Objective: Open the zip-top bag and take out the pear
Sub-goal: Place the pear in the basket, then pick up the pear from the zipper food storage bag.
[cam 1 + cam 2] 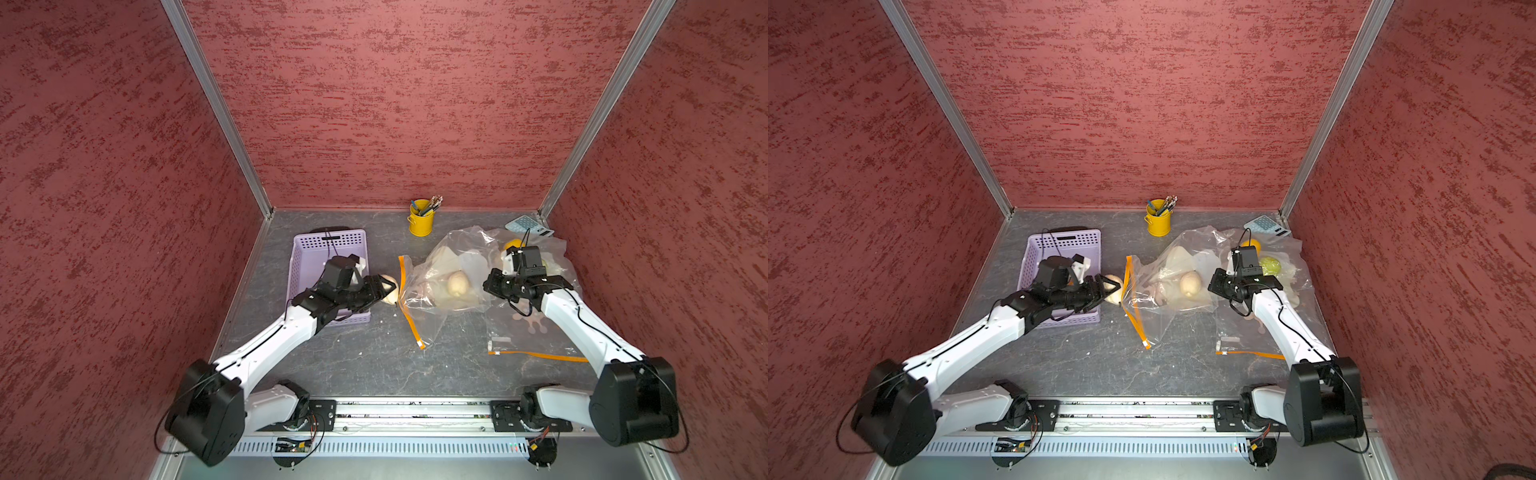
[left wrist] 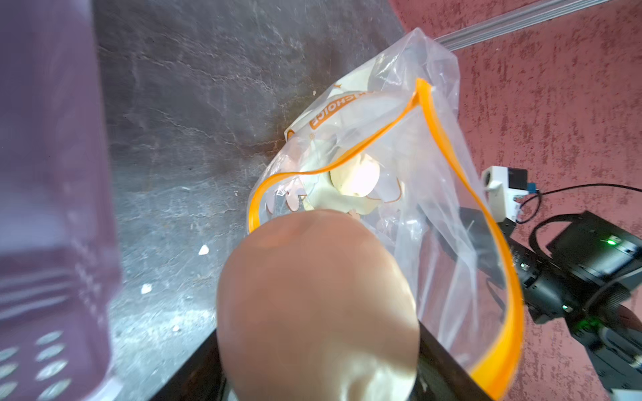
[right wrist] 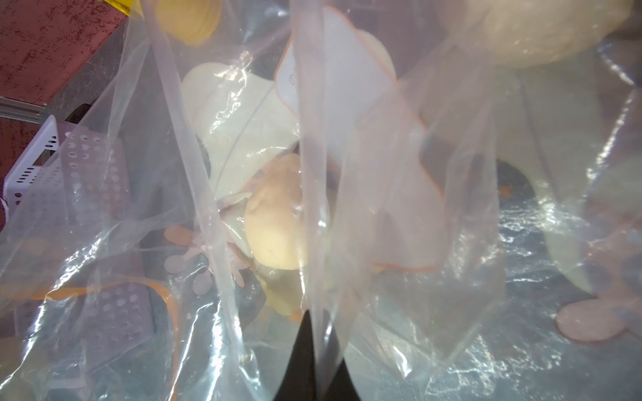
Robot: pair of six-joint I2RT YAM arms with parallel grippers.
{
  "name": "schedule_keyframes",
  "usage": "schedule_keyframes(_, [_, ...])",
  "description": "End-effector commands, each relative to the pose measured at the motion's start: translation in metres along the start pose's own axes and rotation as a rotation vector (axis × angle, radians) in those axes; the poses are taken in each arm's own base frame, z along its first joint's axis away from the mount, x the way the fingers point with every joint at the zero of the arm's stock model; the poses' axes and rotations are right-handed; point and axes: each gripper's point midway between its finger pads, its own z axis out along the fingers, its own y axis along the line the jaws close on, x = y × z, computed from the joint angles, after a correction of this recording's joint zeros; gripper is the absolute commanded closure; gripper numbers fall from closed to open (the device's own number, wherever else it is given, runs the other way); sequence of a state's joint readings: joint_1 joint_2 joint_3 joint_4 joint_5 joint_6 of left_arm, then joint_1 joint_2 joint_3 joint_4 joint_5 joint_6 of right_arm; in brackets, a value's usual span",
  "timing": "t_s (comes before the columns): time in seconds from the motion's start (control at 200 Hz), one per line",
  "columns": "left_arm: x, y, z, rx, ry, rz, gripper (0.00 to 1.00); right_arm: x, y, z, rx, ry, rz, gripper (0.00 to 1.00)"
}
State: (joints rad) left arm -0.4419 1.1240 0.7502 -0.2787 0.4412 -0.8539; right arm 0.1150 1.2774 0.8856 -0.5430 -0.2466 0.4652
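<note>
Currently pear [image 2: 312, 305] gripped by left end effector [image 1: 386, 288] at bag [image 1: 434, 257] mouth; film pinched by right end effector [image 3: 311, 354]. Risk: pear dislodged by zip strip [image 1: 409, 320] snag.

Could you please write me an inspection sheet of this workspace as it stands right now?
Surface: grey marbled table, with a few small white crumbs.
Job's things: zip-top bag with its mouth open and orange zipper parted; pear just outside the mouth; second pale fruit inside the bag.
Clutter: purple basket; yellow pen cup; second bag lying flat; yellow fruit; green fruit.
Grippers: left gripper has the pear between its fingers; right gripper is shut on the zip-top bag's plastic.
Cables: black leads loop off the wrist cameras; none seen snagged.
Surroundings: red textured walls with aluminium frame rails.
</note>
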Motion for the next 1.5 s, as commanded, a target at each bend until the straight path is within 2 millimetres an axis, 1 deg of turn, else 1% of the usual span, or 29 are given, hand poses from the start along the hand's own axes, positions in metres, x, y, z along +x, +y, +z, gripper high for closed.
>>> schedule_keyframes(0.0, [-0.001,0.027,-0.042,-0.072,-0.040,-0.033,0.27,-0.014,0.011,-0.005,-0.034,-0.040,-0.003,1.00])
schedule_keyframes(0.09, [-0.015,0.044,-0.073,-0.134,-0.123,-0.044,0.27,-0.013,0.011,-0.006,-0.039,-0.037,-0.005,1.00])
schedule_keyframes(0.155, [-0.025,0.060,-0.086,-0.198,-0.166,-0.056,0.27,-0.014,0.012,-0.008,-0.039,-0.042,-0.009,1.00])
schedule_keyframes(0.21, [-0.035,0.074,-0.091,-0.243,-0.206,-0.065,0.27,-0.015,0.014,-0.009,-0.045,-0.045,-0.009,1.00])
schedule_keyframes(0.26, [-0.045,0.083,-0.090,-0.255,-0.229,-0.079,0.26,-0.015,0.015,-0.011,-0.050,-0.043,-0.013,1.00])
schedule_keyframes(0.311, [-0.052,0.086,-0.081,-0.256,-0.225,-0.079,0.24,-0.014,0.014,-0.012,-0.043,-0.043,-0.016,1.00])
schedule_keyframes(0.376, [-0.062,0.097,-0.068,-0.284,-0.214,-0.094,0.22,-0.013,0.014,-0.012,-0.049,-0.041,-0.018,1.00])
schedule_keyframes(0.391, [-0.064,0.100,-0.065,-0.291,-0.211,-0.097,0.21,-0.013,0.015,-0.012,-0.051,-0.041,-0.018,1.00])
schedule_keyframes(0.456, [-0.074,0.108,-0.059,-0.322,-0.215,-0.107,0.09,-0.011,0.015,-0.012,-0.056,-0.037,-0.018,1.00])
schedule_keyframes(0.531, [-0.084,0.101,-0.062,-0.316,-0.252,-0.087,0.00,-0.008,0.013,-0.012,-0.052,-0.032,-0.020,1.00])
schedule_keyframes(0.566, [-0.087,0.092,-0.066,-0.308,-0.276,-0.064,0.00,-0.007,0.012,-0.011,-0.050,-0.029,-0.019,1.00])
schedule_keyframes(0.606, [-0.086,0.079,-0.069,-0.296,-0.280,-0.040,0.00,-0.005,0.011,-0.010,-0.049,-0.029,-0.018,1.00])
schedule_keyframes(0.676, [-0.075,0.052,-0.073,-0.281,-0.262,0.015,0.00,-0.002,0.010,-0.010,-0.051,-0.021,-0.019,1.00])
schedule_keyframes(0.716, [-0.062,0.037,-0.073,-0.262,-0.243,0.044,0.00,-0.001,0.010,-0.010,-0.050,-0.019,-0.020,1.00])
schedule_keyframes(0.751, [-0.052,0.028,-0.070,-0.243,-0.228,0.058,0.00,-0.001,0.008,-0.010,-0.047,-0.020,-0.021,1.00])
schedule_keyframes(0.786, [-0.042,0.024,-0.065,-0.226,-0.199,0.051,0.01,0.000,0.008,-0.010,-0.046,-0.021,-0.020,1.00])
schedule_keyframes(0.837, [-0.024,0.026,-0.052,-0.210,-0.133,0.025,0.06,0.000,0.007,-0.010,-0.044,-0.020,-0.020,1.00])
schedule_keyframes(0.882, [-0.012,0.030,-0.042,-0.209,-0.093,0.001,0.13,0.001,0.008,-0.010,-0.048,-0.020,-0.020,1.00])
schedule_keyframes(0.897, [-0.009,0.032,-0.039,-0.209,-0.083,-0.008,0.17,0.001,0.008,-0.010,-0.048,-0.020,-0.021,1.00])
schedule_keyframes(0.972, [0.003,0.037,-0.025,-0.180,-0.064,-0.037,0.30,0.001,0.008,-0.011,-0.048,-0.018,-0.024,1.00])
schedule_keyframes(1.027, [0.008,0.042,-0.013,-0.164,-0.042,-0.074,0.34,0.001,0.009,-0.011,-0.050,-0.018,-0.025,1.00])
schedule_keyframes(1.092, [0.013,0.044,0.003,-0.112,-0.024,-0.123,0.42,0.002,0.009,-0.012,-0.052,-0.019,-0.025,1.00])
schedule_keyframes(1.107, [0.015,0.045,0.007,-0.104,-0.015,-0.135,0.42,0.002,0.009,-0.012,-0.052,-0.018,-0.025,1.00])
schedule_keyframes(1.167, [0.016,0.035,0.024,-0.019,-0.002,-0.168,0.45,0.002,0.009,-0.013,-0.052,-0.017,-0.031,1.00])
schedule_keyframes(1.242, [0.022,0.028,0.044,0.018,0.027,-0.181,0.46,0.003,0.009,-0.014,-0.050,-0.017,-0.033,1.00])
schedule_keyframes(1.287, [0.023,0.016,0.055,0.076,0.032,-0.181,0.46,0.002,0.009,-0.015,-0.051,-0.020,-0.033,1.00])
schedule_keyframes(1.343, [0.024,0.007,0.068,0.086,0.060,-0.174,0.46,0.003,0.008,-0.015,-0.049,-0.020,-0.032,1.00])
schedule_keyframes(1.423, [0.029,0.012,0.088,0.044,0.099,-0.185,0.47,0.002,0.010,-0.016,-0.054,-0.021,-0.034,1.00])
schedule_keyframes(1.493, [0.028,0.013,0.095,0.038,0.101,-0.201,0.48,0.003,0.010,-0.017,-0.054,-0.020,-0.037,1.00])
